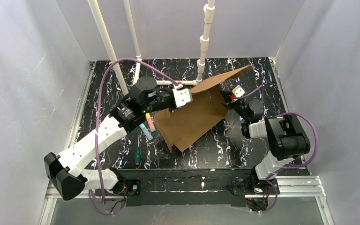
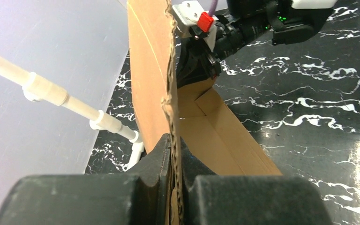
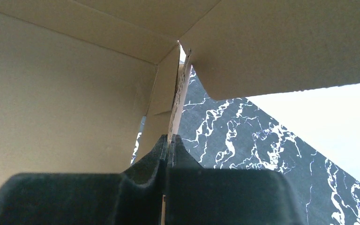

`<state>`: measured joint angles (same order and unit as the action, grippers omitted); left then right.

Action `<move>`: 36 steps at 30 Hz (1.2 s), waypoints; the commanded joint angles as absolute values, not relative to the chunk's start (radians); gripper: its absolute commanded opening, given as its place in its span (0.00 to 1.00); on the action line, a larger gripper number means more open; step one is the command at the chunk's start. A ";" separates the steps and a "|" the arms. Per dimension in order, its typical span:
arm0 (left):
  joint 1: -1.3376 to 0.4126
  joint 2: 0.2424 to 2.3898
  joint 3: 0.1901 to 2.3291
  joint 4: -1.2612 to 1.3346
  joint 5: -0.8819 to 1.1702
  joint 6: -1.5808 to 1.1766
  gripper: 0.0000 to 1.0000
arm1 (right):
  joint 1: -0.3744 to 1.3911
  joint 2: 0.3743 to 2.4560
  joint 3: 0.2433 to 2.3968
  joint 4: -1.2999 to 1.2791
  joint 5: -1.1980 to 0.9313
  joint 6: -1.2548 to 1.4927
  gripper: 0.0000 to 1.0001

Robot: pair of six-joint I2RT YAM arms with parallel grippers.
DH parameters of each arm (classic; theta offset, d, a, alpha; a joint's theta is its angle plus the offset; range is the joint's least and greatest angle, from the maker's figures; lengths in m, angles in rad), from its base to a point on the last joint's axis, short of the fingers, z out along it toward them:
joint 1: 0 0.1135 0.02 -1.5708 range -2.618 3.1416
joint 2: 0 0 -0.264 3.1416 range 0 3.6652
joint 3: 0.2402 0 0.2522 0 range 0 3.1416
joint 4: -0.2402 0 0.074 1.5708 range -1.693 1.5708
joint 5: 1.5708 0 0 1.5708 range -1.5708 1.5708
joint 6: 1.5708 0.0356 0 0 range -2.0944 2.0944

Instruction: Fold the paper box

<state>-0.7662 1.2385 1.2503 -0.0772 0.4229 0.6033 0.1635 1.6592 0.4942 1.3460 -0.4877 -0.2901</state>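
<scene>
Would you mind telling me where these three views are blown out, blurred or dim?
Top external: evenly lit and sharp, the paper box clear. Left wrist: the left gripper is a dark blur up close. Right wrist: the right gripper is dim and soft, and the wall behind is blown out white.

— What lay on the black marbled table (image 1: 225, 147)?
— A green screwdriver (image 1: 136, 157) toward the front, a blue marker (image 1: 146, 132) and an orange marker (image 1: 151, 123) close together beyond it. Beside them, the tilted paper box (image 1: 194, 117) rested its near corner.
</scene>
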 commanded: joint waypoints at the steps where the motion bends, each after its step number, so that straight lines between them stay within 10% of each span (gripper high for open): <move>1: -0.817 1.170 1.220 -0.087 0.453 0.646 0.00 | 0.175 1.620 0.446 1.413 -0.550 -0.253 0.04; 29: -0.925 1.011 1.033 -0.079 0.354 0.592 0.00 | 0.018 1.289 0.393 0.759 -1.053 -0.468 0.59; 36: -0.927 1.000 1.005 -0.065 0.348 0.586 0.00 | -0.081 1.272 0.615 -0.126 -1.298 -1.076 0.67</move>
<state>-0.9192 1.0237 1.0218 -0.0715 0.3397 0.6052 -0.0322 1.2869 0.4530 0.5095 -1.1069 -0.6277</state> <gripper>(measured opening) 0.014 0.642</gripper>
